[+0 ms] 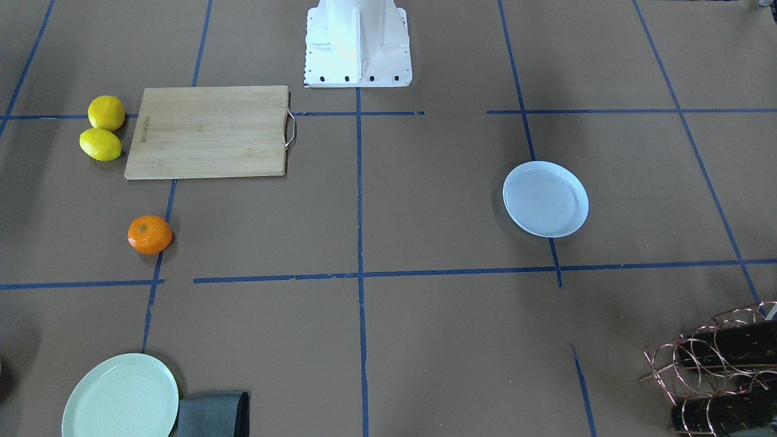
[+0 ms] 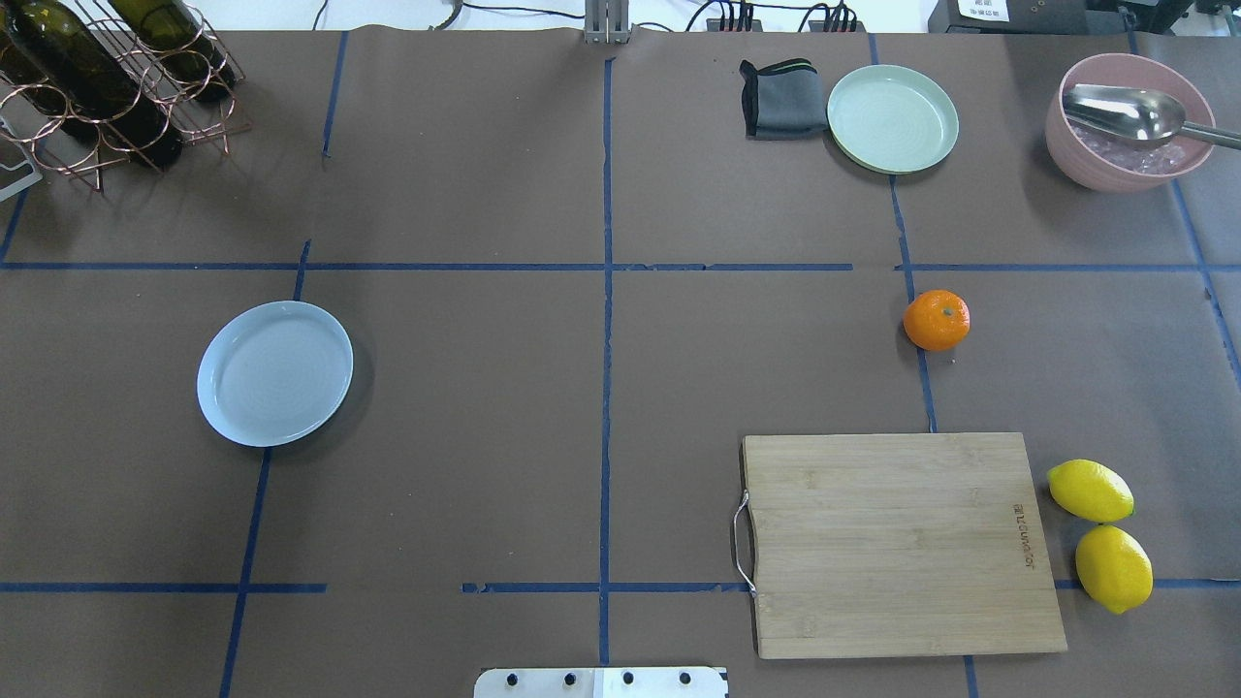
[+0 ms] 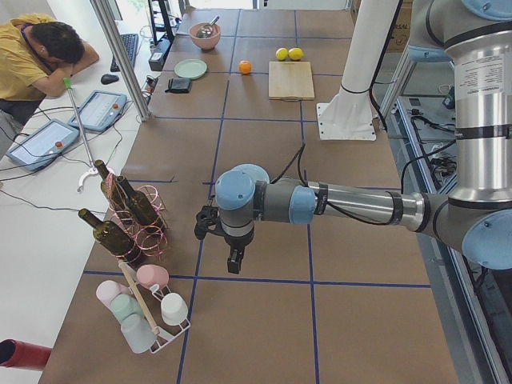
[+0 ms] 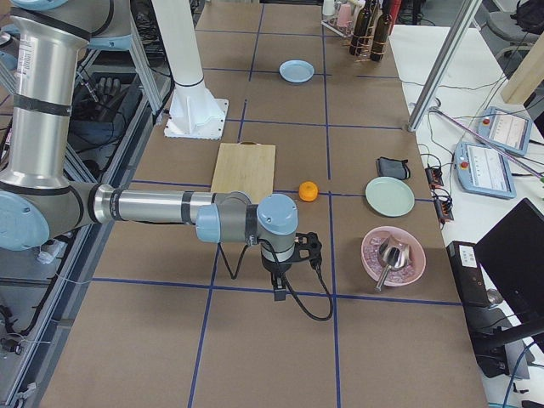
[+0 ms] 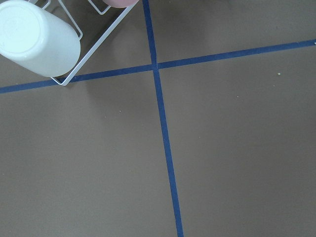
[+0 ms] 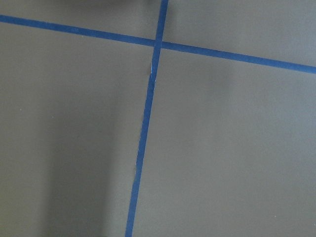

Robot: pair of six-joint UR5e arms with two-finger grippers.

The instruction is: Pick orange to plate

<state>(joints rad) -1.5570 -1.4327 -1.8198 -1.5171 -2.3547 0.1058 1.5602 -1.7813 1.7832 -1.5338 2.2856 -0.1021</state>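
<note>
The orange (image 2: 937,320) lies on the brown table on the robot's right side, just beyond the cutting board, and shows too in the front view (image 1: 149,235). The pale bluish-white plate (image 2: 275,372) sits empty on the robot's left half (image 1: 545,198). My left gripper (image 3: 234,260) hangs over the table's left end, far from both. My right gripper (image 4: 278,289) hangs over the right end, short of the orange (image 4: 308,192). Both show only in the side views, so I cannot tell whether they are open or shut. The wrist views hold only table and blue tape, save for part of the cup rack and its cups in the left one.
A wooden cutting board (image 2: 902,543) has two lemons (image 2: 1090,490) beside it. At the far right stand a mint-green plate (image 2: 893,118), a grey cloth (image 2: 780,97) and a pink bowl with a spoon (image 2: 1129,121). A wine rack (image 2: 107,87) and a cup rack (image 3: 148,308) stand at the left end.
</note>
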